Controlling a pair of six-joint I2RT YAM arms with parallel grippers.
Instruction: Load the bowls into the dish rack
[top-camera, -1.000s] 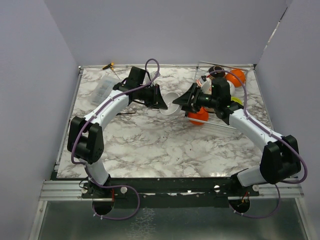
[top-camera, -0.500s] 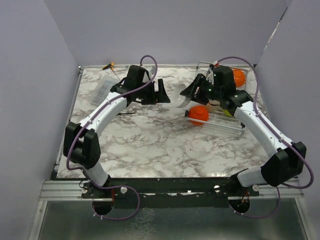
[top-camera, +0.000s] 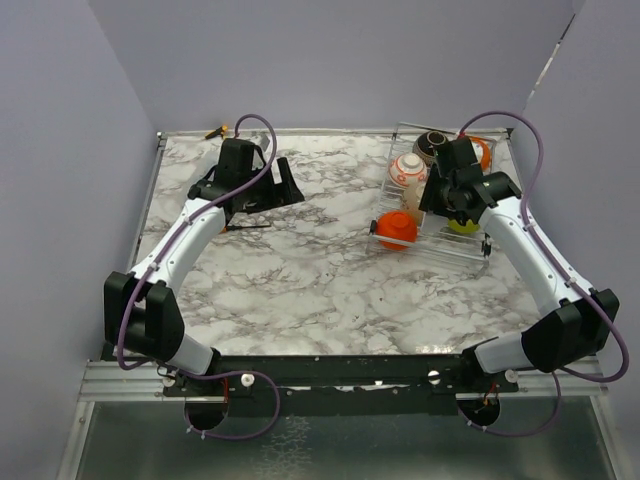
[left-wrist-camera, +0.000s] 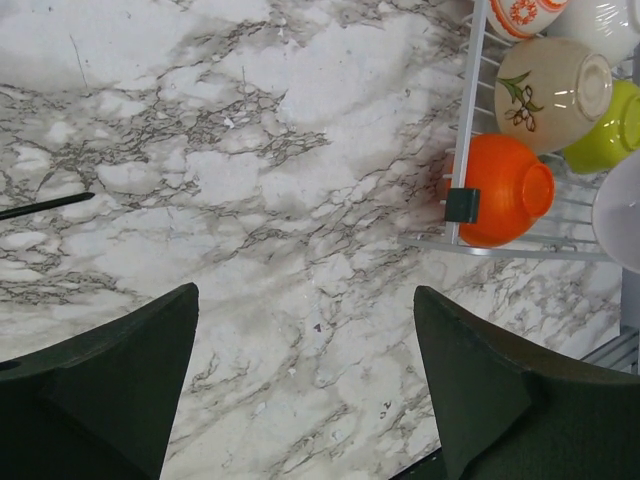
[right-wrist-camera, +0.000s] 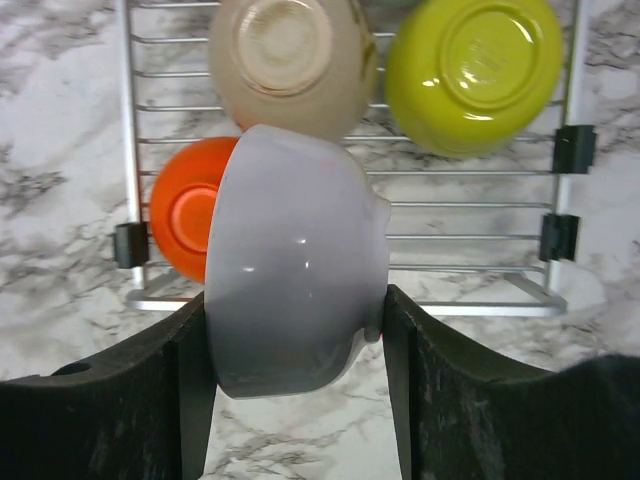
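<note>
White bowl (right-wrist-camera: 295, 260) pinched edgewise in right gripper (right-wrist-camera: 297, 340), over near rail of dish rack (right-wrist-camera: 470, 310). Risked clipping the orange bowl (right-wrist-camera: 180, 220) just beside (tight gap) or slipping free. Empty left gripper (left-wrist-camera: 305, 400) spread wide, left of rack.

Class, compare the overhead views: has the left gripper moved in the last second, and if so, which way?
Yes. The left gripper has drawn back to the left, widening its gap from the dish rack, which has stayed put.
</note>
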